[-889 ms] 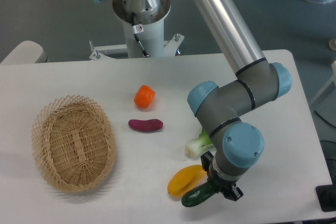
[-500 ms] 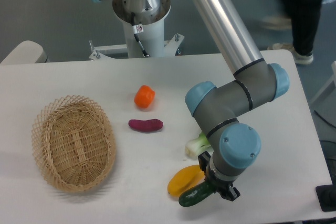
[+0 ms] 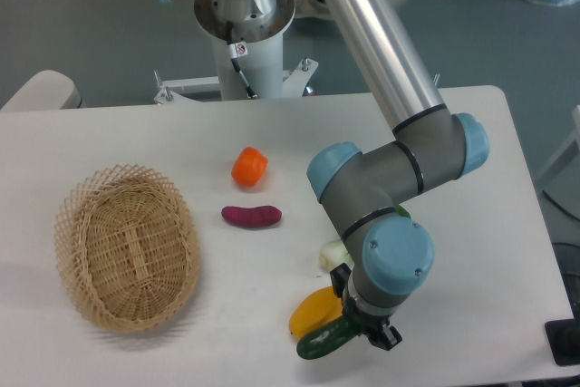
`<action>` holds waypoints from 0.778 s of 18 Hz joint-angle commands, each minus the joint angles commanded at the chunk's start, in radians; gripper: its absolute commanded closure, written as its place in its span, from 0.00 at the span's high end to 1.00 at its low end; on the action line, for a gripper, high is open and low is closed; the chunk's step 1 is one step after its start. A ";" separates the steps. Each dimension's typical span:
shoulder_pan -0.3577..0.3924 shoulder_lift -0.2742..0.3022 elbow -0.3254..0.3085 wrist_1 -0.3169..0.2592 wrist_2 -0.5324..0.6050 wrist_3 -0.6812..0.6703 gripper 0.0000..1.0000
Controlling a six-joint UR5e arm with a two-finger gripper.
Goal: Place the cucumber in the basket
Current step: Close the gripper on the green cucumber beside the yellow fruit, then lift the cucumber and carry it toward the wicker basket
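Wicker comes first at the left: the oval woven basket of light tan straw (image 3: 127,246) rests on the white surface (image 3: 109,142), near its left edge, with its looped rim open to the top and nothing visible inside it. To the right of it, well apart, lies a small orange rounded vegetable piece (image 3: 248,167), and just below this one a short purple eggplant-like piece (image 3: 252,216), lying almost level. Both are apart from each other and from the basket.

Further right, toward the front edge of the surface, a yellow elongated vegetable (image 3: 313,311) lies tilted, its right end hidden under the arm. Just below it, as seen from above, is the dark green glossy cucumber (image 3: 319,343); its left end points to the lower left and its right end goes between the fingers of the tool (image 3: 361,333). The tool is clenched on the cucumber. The cucumber is lifted clear of the surface. It is well apart from the basket.

Above the yellow vegetable a pale white stem with a little green leaf (image 3: 332,254) shows, mostly covered by the grey and light blue wrist of the arm (image 3: 391,262).
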 joint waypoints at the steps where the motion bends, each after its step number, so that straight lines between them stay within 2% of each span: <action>1: -0.002 0.003 -0.003 0.000 -0.002 -0.008 0.11; 3: -0.006 0.017 -0.020 0.000 -0.009 -0.040 0.10; 8: -0.049 0.100 -0.116 0.000 -0.034 -0.048 0.10; 14: -0.126 0.231 -0.282 0.000 -0.035 -0.089 0.10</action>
